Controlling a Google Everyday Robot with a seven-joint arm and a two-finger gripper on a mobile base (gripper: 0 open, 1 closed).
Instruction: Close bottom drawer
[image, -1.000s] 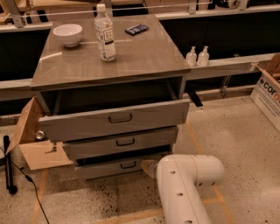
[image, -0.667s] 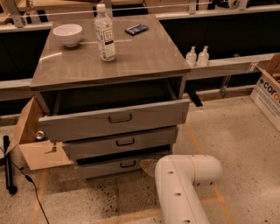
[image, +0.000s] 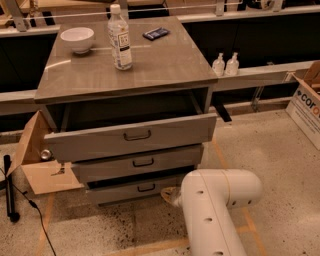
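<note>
The bottom drawer (image: 120, 192) is the lowest of three grey wood-grain drawers in the cabinet (image: 125, 75). It has a small dark bar handle (image: 146, 188) and stands slightly out, less than the top one but more than the middle one. The middle drawer (image: 137, 164) is out less, and the tall top drawer (image: 132, 136) is out furthest. My white arm (image: 215, 205) comes in from the bottom right. My gripper (image: 167, 195) is mostly hidden behind the arm, low down at the right end of the bottom drawer's front.
A white bowl (image: 77, 38), a water bottle (image: 120, 37) and a dark flat item (image: 155, 33) sit on the cabinet top. An open cardboard box (image: 40, 165) lies left of the cabinet. Two small pump bottles (image: 225, 64) stand on a ledge at the right, and another box (image: 306, 107) is at the far right.
</note>
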